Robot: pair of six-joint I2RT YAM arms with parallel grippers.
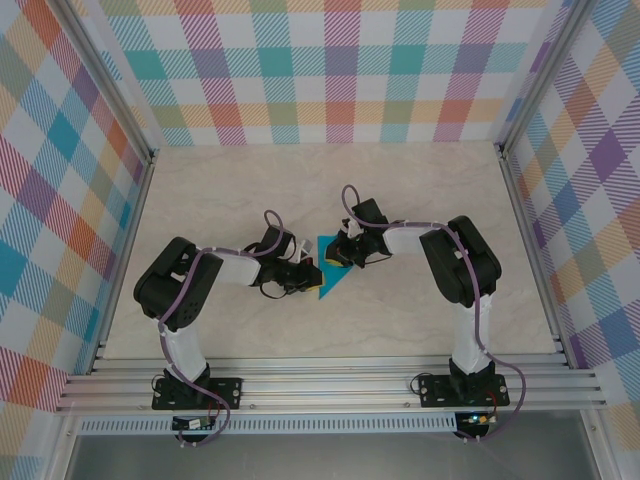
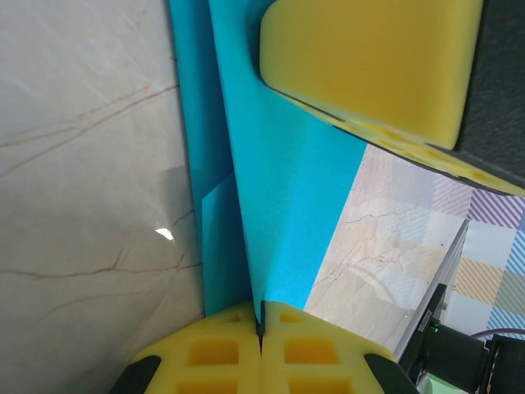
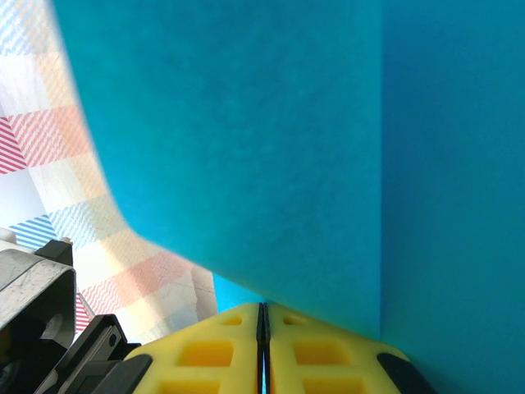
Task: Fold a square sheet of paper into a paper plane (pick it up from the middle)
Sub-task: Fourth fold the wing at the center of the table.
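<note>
The square sheet of paper (image 1: pixel 328 276) is folded into a teal triangle between my two grippers at the table's middle. In the left wrist view a flap of the paper (image 2: pixel 283 197) rises from the table. My left gripper (image 2: pixel 262 309) is shut on its near edge, and a lower layer lies flat to the left. From the top, my left gripper (image 1: pixel 308 272) is at the paper's left side and my right gripper (image 1: pixel 343 258) at its upper right. The right gripper's yellow pad (image 2: pixel 369 66) presses the flap's far end. Close teal paper (image 3: pixel 271 139) stands over my slightly open right gripper (image 3: pixel 262 309).
The marbled tabletop (image 1: pixel 240 190) lies bare around the paper. Plaid walls (image 1: pixel 330 70) close the back and both sides. An aluminium rail (image 1: pixel 330 380) runs along the near edge where both arm bases stand.
</note>
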